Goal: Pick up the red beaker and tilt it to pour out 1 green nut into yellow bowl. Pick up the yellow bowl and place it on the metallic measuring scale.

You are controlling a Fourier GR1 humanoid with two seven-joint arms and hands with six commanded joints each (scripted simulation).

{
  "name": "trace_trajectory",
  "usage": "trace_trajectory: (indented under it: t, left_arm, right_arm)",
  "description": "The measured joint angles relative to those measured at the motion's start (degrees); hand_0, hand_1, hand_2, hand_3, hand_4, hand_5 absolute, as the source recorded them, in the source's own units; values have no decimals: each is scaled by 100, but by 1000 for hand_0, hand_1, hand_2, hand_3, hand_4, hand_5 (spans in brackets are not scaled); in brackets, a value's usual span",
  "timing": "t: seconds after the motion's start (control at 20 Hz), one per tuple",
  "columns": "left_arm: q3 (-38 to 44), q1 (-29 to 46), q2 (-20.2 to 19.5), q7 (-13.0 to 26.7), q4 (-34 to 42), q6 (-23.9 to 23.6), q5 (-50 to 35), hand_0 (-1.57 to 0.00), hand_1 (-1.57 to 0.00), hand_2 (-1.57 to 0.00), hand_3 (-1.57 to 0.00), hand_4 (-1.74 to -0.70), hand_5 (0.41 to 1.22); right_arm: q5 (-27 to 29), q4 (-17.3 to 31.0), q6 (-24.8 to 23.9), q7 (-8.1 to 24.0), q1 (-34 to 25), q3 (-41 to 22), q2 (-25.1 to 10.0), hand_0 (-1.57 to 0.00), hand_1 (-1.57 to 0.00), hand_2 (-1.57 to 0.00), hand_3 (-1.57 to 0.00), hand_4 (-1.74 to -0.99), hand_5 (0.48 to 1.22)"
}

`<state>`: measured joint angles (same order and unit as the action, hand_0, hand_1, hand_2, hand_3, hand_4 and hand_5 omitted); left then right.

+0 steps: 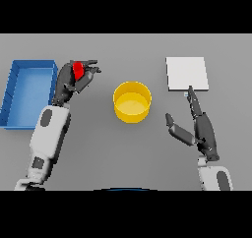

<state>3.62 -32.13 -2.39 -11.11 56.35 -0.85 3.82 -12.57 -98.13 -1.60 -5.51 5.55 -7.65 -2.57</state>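
My left hand (74,79) is curled round the red beaker (78,70), which it holds to the left of the yellow bowl (132,101). Most of the beaker is hidden by the fingers, and I see no green nut. The yellow bowl stands at the table's middle and looks empty. The metallic measuring scale (186,73) is a pale square plate at the back right. My right hand (199,124) hovers open to the right of the bowl, fingers straight and pointing at the scale's near edge, thumb spread toward the bowl.
A blue tray (14,87) lies at the far left, just beside my left arm.
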Motion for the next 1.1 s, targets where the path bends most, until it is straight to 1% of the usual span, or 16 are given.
trace_trajectory:
  t: [0.15, 0.3, 0.35, 0.4, 0.45, 0.55, 0.6, 0.65, 0.7, 0.75, 0.8, 0.85, 0.9, 0.95, 1.0, 1.1]
  left_arm:
    - [-189, -27, -168, 159, 125, 22, 136, -1556, -1557, -1558, -1553, -1724, 1135]
    - [-331, -78, -315, 284, 193, 29, 262, -1559, -1560, -1561, -1556, -1727, 1138]
    - [-432, -123, -429, 364, 277, 36, 378, -1562, -1562, -1563, -1559, -1730, 1134]
    - [-620, -102, -502, 341, 337, 74, 545, -1563, -1564, -1564, -1562, -1732, 1129]
    - [-745, -174, -589, 514, 366, 60, 697, -1565, -1565, -1566, -1563, -1734, 1124]
    - [-1098, -322, -826, 770, 420, 121, 1090, -1567, -1567, -1568, -1566, -1737, 1120]
    - [-1296, -416, -925, 875, 461, 194, 1278, -1568, -1568, -1568, -1567, -1737, 1125]
    - [-1504, -441, -1046, 977, 541, 270, 1468, -1569, -1569, -1569, -1568, -1738, 1127]
    - [-1685, -559, -1074, 1118, 502, 287, 1666, -1569, -1569, -1569, -1569, -1739, 1129]
    - [-1902, -626, -1116, 1218, 577, 355, 1855, -1569, -1569, -1570, -1569, -1739, 1134]
    - [-2063, -710, -1200, 1258, 544, 401, 2038, -1570, -1570, -1570, -1569, -1740, 1139]
    - [-2208, -869, -1234, 1331, 468, 442, 2211, -1570, -1570, -1570, -1570, -1740, 1147]
    - [-2394, -1003, -1286, 1448, 442, 512, 2417, -1570, -1570, -1570, -1570, -1740, 1162]
    - [-2593, -1086, -1352, 1473, 424, 534, 2650, -1570, -1570, -1570, -1570, -1740, 1174]
    - [-2835, -1223, -1383, 1572, 369, 556, 2943, -1570, -1571, -1571, -1570, -1740, 1183]
    - [-3225, -1422, -1452, 1721, 348, 786, 3357, -1571, -1571, -1571, -1571, -1741, 1197]
  right_arm:
    - [-140, -60, -54, -229, 57, -32, -63, 1, 1, 1, 1, -1219, 660]
    - [-150, -15, -98, -168, 18, 25, -93, 1, 1, 1, 1, -1213, 662]
    - [-192, -21, -87, -193, 35, -14, -94, 1, 1, 1, 1, -1210, 664]
    - [-208, -7, -70, -142, 23, -19, -116, 1, 1, 1, 1, -1202, 662]
    - [-192, 22, -76, -71, 0, -13, -88, 1, 1, 1, 1, -1199, 658]
    - [-119, -70, -42, -15, 19, 54, -164, 1, 1, 1, 1, -1190, 658]
    - [-158, -53, -38, -40, 43, 19, -152, 1, 1, 1, 1, -1186, 660]
    - [-136, -60, -34, 24, 11, 29, -146, 1, 1, 1, 1, -1183, 663]
    - [-197, -64, -31, 24, 20, -28, -128, 1, 1, 1, 1, -1178, 663]
    - [-203, -98, -19, 97, 9, -60, -99, 1, 1, 1, 1, -1178, 667]
    - [-199, -80, -22, 105, -1, -56, -93, 1, 1, 1, 1, -1178, 667]
    - [-193, -134, 12, 46, 61, -64, -126, 1, 1, 1, 1, -1182, 668]
    - [-116, -107, 37, 109, 5, -31, -112, 1, 1, 1, 1, -1181, 669]
    - [-43, -98, 69, 94, 35, -3, -110, 1, 1, 1, 1, -1183, 671]
    - [-72, -120, 69, 127, 23, -30, -102, 1, 1, 1, 1, -1183, 673]
    - [-54, -124, 25, 174, 9, -19, -45, 1, 1, 1, 1, -1187, 676]
